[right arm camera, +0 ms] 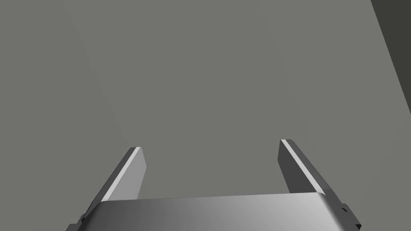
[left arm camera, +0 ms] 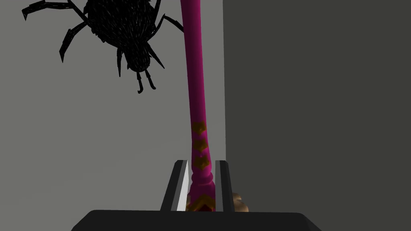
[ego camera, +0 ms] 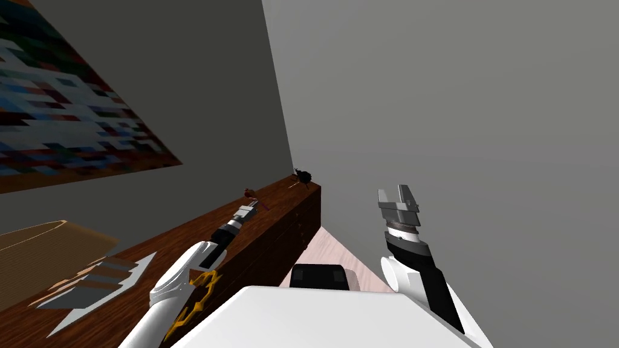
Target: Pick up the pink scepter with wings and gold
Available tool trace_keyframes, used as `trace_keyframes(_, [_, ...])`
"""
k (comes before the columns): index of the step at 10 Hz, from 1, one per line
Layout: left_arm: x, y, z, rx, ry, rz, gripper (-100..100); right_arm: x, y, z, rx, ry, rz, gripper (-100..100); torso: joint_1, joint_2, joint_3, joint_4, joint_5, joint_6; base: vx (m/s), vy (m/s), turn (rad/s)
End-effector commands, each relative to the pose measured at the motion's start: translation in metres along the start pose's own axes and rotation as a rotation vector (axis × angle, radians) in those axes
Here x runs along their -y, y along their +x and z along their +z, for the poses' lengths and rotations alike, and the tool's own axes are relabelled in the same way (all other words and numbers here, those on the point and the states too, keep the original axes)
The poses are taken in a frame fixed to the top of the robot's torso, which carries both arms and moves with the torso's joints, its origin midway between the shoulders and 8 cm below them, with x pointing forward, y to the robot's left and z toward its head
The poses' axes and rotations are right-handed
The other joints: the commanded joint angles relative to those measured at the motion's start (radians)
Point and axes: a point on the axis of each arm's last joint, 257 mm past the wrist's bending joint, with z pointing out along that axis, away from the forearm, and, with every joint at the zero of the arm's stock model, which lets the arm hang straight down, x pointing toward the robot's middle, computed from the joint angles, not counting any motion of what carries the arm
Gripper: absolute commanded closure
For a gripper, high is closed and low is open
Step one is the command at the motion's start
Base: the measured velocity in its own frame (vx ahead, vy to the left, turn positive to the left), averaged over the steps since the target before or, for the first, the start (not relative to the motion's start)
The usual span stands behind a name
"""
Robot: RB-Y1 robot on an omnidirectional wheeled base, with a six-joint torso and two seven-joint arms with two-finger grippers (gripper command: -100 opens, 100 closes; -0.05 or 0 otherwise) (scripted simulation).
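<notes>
The thin, dark grey fingers (left arm camera: 181, 182) of the left gripper (left arm camera: 200, 162) are closed on the lower shaft of the pink scepter with gold diamond marks (left arm camera: 195, 80). The shaft extends outward from them, passing close by a black spider figure (left arm camera: 120, 24). This gripper is over the dark brown wooden counter (ego camera: 275, 211). The right gripper (right arm camera: 208, 144) is raised beside the counter, fingers spread apart.
</notes>
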Motion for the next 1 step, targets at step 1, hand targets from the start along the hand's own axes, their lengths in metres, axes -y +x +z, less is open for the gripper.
trace_keyframes(1, [0.0000,0.0000,0.0000,0.000,0.000,0.000,0,0.0000,0.0000,0.0000,0.000,0.000,0.000,0,0.000,0.000,0.000,0.000,0.000,0.000,0.000,0.000,0.000])
